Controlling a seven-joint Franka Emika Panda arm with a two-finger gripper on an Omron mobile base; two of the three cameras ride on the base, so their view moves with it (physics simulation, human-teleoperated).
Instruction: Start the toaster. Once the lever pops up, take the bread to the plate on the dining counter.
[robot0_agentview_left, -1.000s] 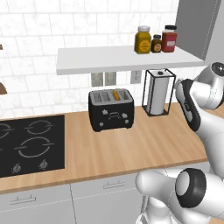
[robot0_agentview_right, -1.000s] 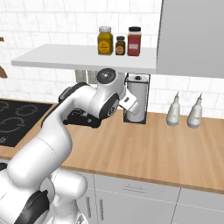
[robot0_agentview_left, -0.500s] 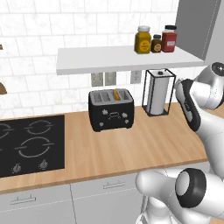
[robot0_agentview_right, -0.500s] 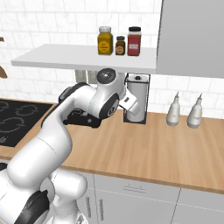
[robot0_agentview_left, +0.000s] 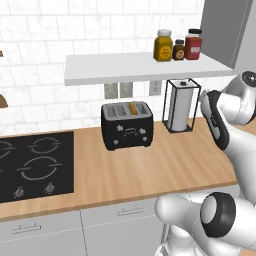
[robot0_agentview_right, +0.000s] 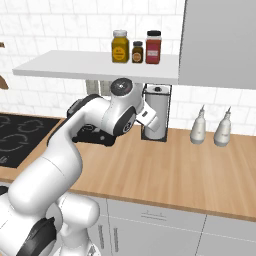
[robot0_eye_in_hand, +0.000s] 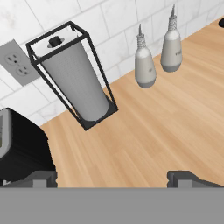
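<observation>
The glossy black toaster (robot0_agentview_left: 127, 126) stands on the wood counter against the tiled wall, right of the stove. The bread (robot0_agentview_left: 132, 107) stands in its third slot from the left, only its orange top edge showing. The levers are two small tabs left and right of the middle of the front face. In the hand view my gripper (robot0_eye_in_hand: 113, 179) is open, fingertips (robot0_eye_in_hand: 43, 177) wide apart with nothing between them. It hovers over bare counter, with a corner of the toaster (robot0_eye_in_hand: 19, 144) at the left edge. My arm hides most of the toaster in the right base view. The plate and the dining counter are out of view.
A wire paper towel holder (robot0_agentview_left: 181, 106) stands just right of the toaster. Two grey bottles (robot0_agentview_right: 199, 131) (robot0_agentview_right: 222, 133) sit further right by the wall. A shelf (robot0_agentview_left: 140, 66) with three jars hangs above. The black stove (robot0_agentview_left: 35, 162) lies to the left.
</observation>
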